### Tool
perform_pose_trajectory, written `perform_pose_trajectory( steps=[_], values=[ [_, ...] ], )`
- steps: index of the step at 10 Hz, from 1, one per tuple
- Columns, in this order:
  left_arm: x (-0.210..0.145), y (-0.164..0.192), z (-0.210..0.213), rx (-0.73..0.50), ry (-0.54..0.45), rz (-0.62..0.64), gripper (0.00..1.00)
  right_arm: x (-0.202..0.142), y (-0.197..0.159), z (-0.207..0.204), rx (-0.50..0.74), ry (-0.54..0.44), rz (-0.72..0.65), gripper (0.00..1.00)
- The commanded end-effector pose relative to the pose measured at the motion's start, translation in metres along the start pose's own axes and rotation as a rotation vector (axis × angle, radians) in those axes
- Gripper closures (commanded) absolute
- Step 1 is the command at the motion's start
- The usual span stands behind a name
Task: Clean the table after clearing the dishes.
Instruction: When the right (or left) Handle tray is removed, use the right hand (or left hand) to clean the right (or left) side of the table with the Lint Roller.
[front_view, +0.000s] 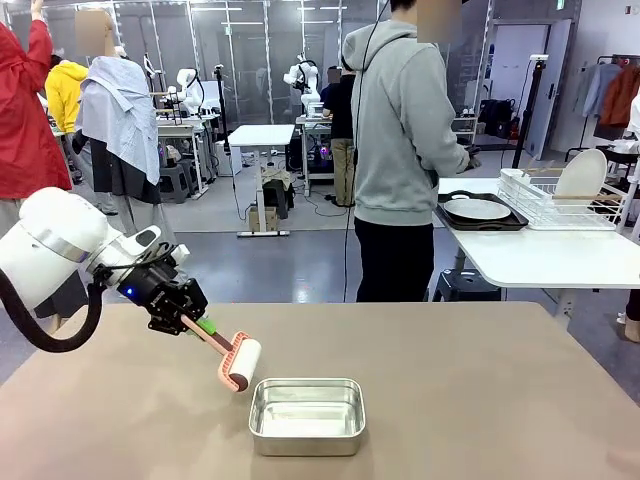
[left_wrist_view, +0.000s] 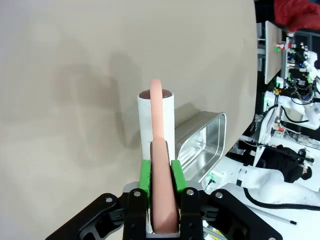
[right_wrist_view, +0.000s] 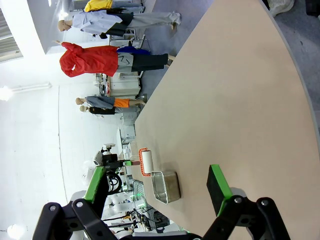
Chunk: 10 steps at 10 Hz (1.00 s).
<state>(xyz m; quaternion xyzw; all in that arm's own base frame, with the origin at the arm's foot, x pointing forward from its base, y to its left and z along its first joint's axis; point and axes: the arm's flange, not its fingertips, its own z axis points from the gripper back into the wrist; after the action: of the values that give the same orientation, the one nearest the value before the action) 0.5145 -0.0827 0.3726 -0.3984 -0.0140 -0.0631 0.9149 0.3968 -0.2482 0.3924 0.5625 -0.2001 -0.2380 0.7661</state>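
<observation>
Task state at the moment shown. The table (front_view: 480, 400) carried no plates: the clearing step appeared done, and a white plate on a dark tray (front_view: 477, 209) lay on the smaller white table (front_view: 560, 260) at the far right, beside a wire rack (front_view: 545, 205) holding another plate (front_view: 583, 173). A person in a grey hoodie (front_view: 400, 130) stood at that table, turned away. The left gripper (front_view: 207, 325) was clamped narrowly on the pink handle of a lint roller (front_view: 240, 362), whose white drum pointed down at the near left part of the tabletop, just beside a steel pan (front_view: 306, 415). In the left wrist view the green pads (left_wrist_view: 145, 172) pressed the handle from both sides. The right gripper (right_wrist_view: 156, 172) was spread wide and held nothing, looking along the tabletop from its far end. Judged from this, the wiping of the surface was barely under way, with most of the brown top left to cover. Whether the drum touched the table or hung just above it could not be told. Any cutlery on the tray was too small to make out, and crumbs or dust on the table were not discernible.
</observation>
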Motion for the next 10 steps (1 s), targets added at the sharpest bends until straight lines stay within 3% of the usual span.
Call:
perform_pose_trajectory(
  steps=[1, 5, 10],
  values=[
    [-0.006, 0.018, -0.013, -0.042, -0.068, -0.041, 0.79, -0.003, 0.003, 0.002, -0.002, 0.011, -0.002, 0.00],
    [-0.001, 0.058, -0.021, -0.079, -0.138, 0.007, 0.79, -0.003, 0.003, 0.002, -0.002, 0.011, -0.002, 0.00],
    [-0.004, 0.106, 0.037, -0.038, -0.191, 0.073, 0.79, -0.003, 0.003, 0.002, -0.002, 0.011, -0.002, 0.00]
  ],
)
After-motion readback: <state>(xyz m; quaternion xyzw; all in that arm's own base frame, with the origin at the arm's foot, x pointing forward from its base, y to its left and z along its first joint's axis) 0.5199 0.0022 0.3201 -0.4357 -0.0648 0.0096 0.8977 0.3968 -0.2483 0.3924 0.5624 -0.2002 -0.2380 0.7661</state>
